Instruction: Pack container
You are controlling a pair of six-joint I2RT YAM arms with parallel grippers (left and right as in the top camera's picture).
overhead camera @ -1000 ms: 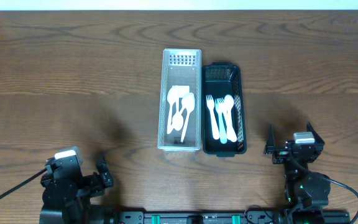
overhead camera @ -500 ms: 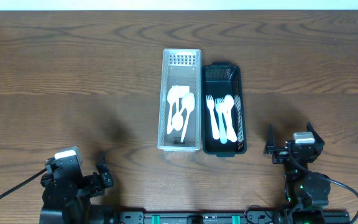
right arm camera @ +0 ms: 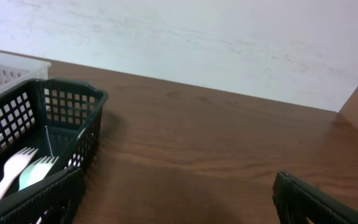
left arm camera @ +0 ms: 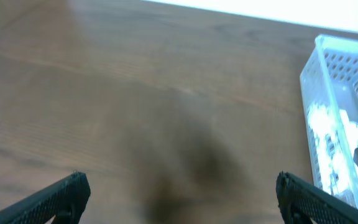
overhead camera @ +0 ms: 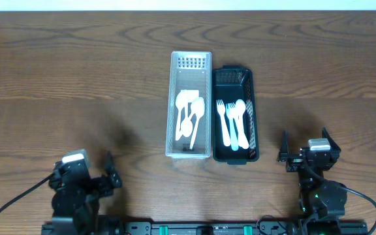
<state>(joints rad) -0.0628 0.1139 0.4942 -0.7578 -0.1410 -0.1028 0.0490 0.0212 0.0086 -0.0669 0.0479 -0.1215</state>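
Sitting mid-table: white bin (overhead camera: 191, 65) of spoons (overhead camera: 189, 116), touching black basket (overhead camera: 235, 77) of forks (overhead camera: 227, 124). Cutlery likely light, thin, slippery plastic; pinch across a handle. Left gripper (left arm camera: 180, 183) and right gripper (right arm camera: 178, 180): fingers spread wide, empty, near table edge.

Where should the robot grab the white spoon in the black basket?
Probably by its thin handle, near the middle, coming straight down from above. The white spoon lies flat along the length of the black basket, whose walls would block a sideways reach. The pale blue fork lies close beside it, so there is little room on that side.
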